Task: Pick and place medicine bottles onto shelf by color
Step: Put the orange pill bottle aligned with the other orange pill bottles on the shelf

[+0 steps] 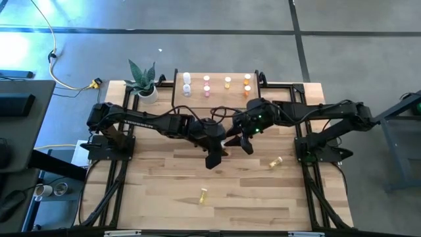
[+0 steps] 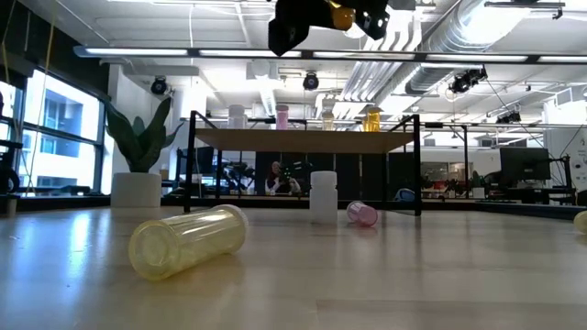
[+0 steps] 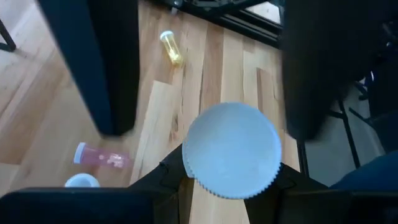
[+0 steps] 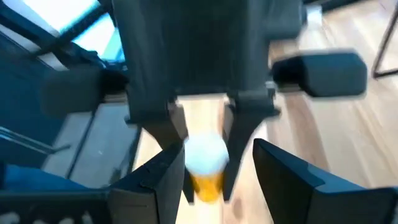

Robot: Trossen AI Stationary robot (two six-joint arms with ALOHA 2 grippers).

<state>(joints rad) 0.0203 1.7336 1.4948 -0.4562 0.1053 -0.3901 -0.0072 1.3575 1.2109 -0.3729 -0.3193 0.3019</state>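
Left arm reaches from table's left side toward centre, forearm angled down-right in high view. Left gripper (image 1: 214, 158) closed on white-capped bottle (image 3: 231, 149), cap filling space between its fingers in own wrist view. Right arm reaches from right side toward centre, elbow bent. Right gripper (image 1: 245, 139) just beside left gripper, nearly meeting it, fingers apart, standing either side of same bottle in right wrist view.

Pale, matt-grained wood worktop (image 1: 164, 210) — translucent glossy plastic yellow bottle (image 2: 188, 240), ribbed white cap (image 3: 232, 150) — shelf (image 2: 307, 139): light wood, black metal legs.
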